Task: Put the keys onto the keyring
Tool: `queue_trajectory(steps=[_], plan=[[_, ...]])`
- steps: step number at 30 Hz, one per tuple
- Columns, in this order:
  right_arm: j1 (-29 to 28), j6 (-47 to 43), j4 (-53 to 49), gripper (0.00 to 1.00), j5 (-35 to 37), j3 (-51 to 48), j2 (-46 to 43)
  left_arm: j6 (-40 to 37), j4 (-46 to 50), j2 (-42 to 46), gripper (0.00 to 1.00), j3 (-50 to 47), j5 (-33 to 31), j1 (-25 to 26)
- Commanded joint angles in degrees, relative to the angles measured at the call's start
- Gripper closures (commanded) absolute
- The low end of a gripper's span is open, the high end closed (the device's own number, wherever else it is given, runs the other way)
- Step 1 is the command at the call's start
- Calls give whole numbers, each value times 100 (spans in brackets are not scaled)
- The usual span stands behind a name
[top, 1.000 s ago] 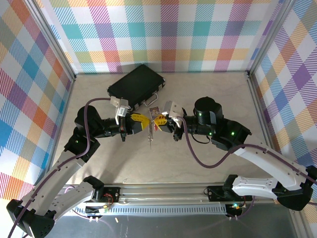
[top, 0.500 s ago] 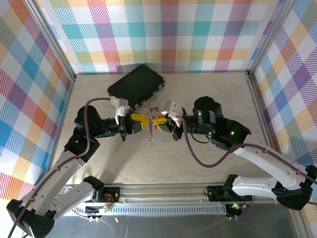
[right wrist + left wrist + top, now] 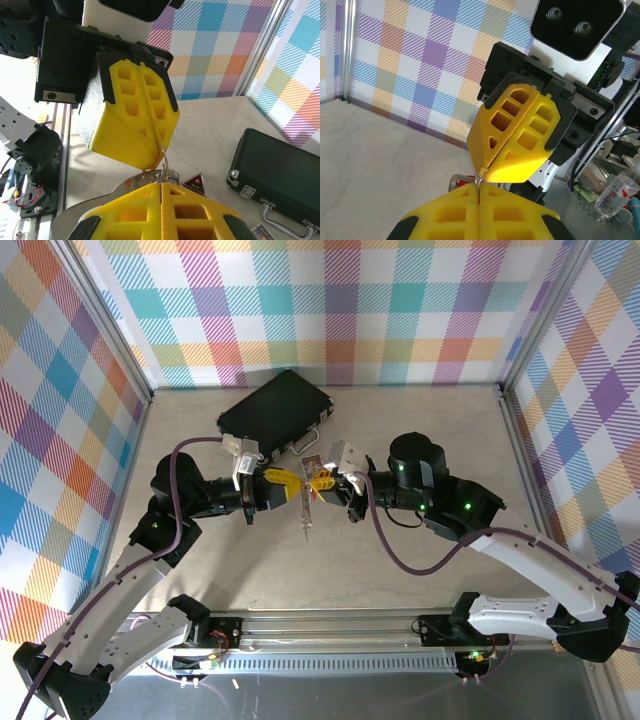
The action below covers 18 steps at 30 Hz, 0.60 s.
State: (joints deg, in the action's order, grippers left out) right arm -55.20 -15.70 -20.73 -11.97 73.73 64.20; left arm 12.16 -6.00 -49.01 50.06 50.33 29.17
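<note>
— Where is the keyring [image 3: 164,156] sitting right now?

— It is hanging in the narrow gap between the two pincers, which are meeting tip to tip over the middle of the bench [image 3: 420,430]. From the right wrist it is showing as a thin silver loop. It is coming out of the seam of the left pincer [image 3: 296,486] and curving down to the tips of the right pincer [image 3: 319,484].

— How are the pincers standing?

— Both are pressed together. The left one's yellow fingers are closing on the upper part of the loop. The right one's fingers are pinching it from the opposite side, just below.

— Is anything trailing from it?

— From above, a silvery strip [image 3: 305,524] is running from the meeting point toward the near edge.

— And the key?

— From the left wrist, a small red piece [image 3: 462,183] is peeking out just beside the left pincer's tips, close to the metal. I cannot tell whether it is the key, or whether it is touching the loop.

— What is around them?

— A dark red triangle [image 3: 195,183] is hanging in the air just beyond the right pincer's tips. The black case [image 3: 275,407] is resting farther back, apart from both pincers.
</note>
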Motion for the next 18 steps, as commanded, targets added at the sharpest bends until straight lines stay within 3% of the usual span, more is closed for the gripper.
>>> queue_trajectory(steps=[1, 18], plan=[[-52, 50, 78, 100, -95, 233, 75, -158, -52, 46, 100, 64, 174, 71], [-63, 103, -303, 100, -224, 477, 224, -302, 187, 53, 100, 185, 183, 107]])
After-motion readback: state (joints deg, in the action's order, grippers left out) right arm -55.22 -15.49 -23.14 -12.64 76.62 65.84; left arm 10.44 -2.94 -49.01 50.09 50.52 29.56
